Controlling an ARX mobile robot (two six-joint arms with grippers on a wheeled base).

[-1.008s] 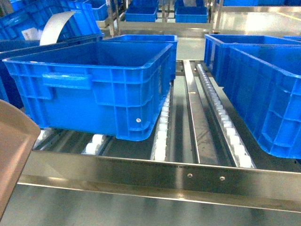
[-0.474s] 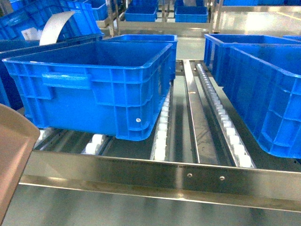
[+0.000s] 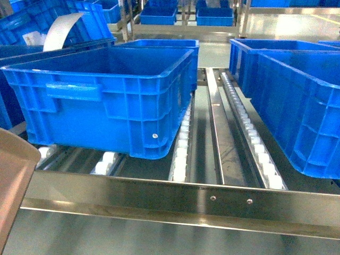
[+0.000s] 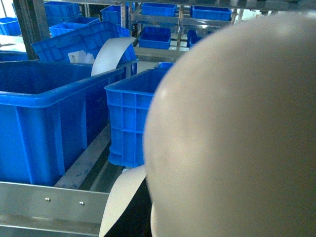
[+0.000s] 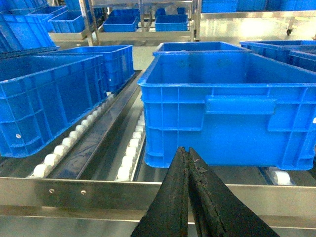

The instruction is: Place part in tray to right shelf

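The tray (image 3: 11, 180) is a pale beige scoop; one corner of it shows at the lower left of the head view, raised in front of the right shelf's steel front rail (image 3: 186, 199). In the left wrist view the tray (image 4: 232, 128) fills most of the picture, right against the camera. It hides my left gripper's jaws, which carry it. My right gripper (image 5: 187, 154) is shut with nothing between its black fingers and hovers before the rail (image 5: 98, 190). The part is hidden from every view.
Large blue crates (image 3: 106, 101) (image 3: 303, 106) stand on the white roller lanes (image 3: 180, 154), with a bare lane between them. More crates (image 4: 39, 123) (image 4: 131, 113) and a curled white sheet (image 3: 61, 29) lie to the left. Further racks with crates stand behind.
In the head view the tray's corner has sunk a little lower and to the left. The shelf and crates have barely shifted.
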